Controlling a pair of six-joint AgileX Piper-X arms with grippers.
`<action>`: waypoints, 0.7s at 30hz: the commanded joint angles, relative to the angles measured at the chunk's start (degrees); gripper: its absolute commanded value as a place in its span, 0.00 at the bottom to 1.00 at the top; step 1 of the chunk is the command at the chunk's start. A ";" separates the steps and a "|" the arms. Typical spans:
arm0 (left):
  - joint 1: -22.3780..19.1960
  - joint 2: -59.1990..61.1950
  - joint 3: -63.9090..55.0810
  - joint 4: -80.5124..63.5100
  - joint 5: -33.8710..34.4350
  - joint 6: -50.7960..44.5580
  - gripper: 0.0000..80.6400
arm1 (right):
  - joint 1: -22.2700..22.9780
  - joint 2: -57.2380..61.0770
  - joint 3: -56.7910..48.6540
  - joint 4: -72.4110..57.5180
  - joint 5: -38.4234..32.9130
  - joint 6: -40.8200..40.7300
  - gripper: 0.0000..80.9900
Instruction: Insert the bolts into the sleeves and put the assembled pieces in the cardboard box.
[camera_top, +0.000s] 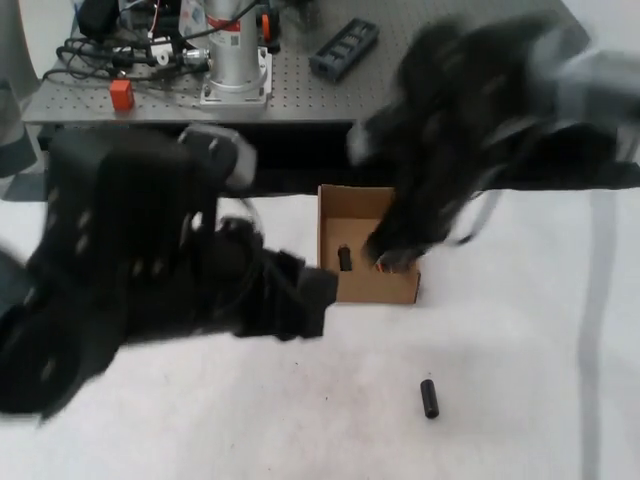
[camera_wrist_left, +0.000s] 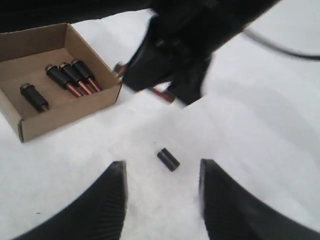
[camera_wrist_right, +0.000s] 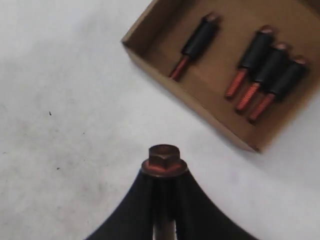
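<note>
With four assembled pieces (camera_wrist_right: 270, 65) already in the cardboard box (camera_wrist_left: 70, 112), my right gripper (camera_wrist_right: 164, 180) is clenched on a bolt (camera_wrist_right: 164, 159) near it and my left gripper (camera_wrist_left: 162, 172) hangs open over a loose sleeve (camera_wrist_left: 168, 159) on the counter (camera_wrist_left: 260, 125), so next I'd grasp that sleeve and line it up with the bolt.

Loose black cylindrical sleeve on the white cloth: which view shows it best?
Left wrist view: the loose black cylindrical sleeve lies close, whole and unobstructed on the white cloth. The high view shows it small, in front of the cardboard box.
</note>
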 joint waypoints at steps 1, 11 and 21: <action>-2.01 6.46 -6.85 7.15 0.16 0.94 0.41 | -1.08 -2.92 1.84 0.68 -1.30 1.19 0.08; -10.94 33.45 -37.02 31.49 -5.57 -1.94 0.47 | -17.61 -35.98 24.06 5.66 -1.05 6.49 0.08; -13.01 49.20 -50.78 36.31 -5.66 -10.06 0.47 | -20.76 -49.21 31.44 9.68 -1.05 7.38 0.08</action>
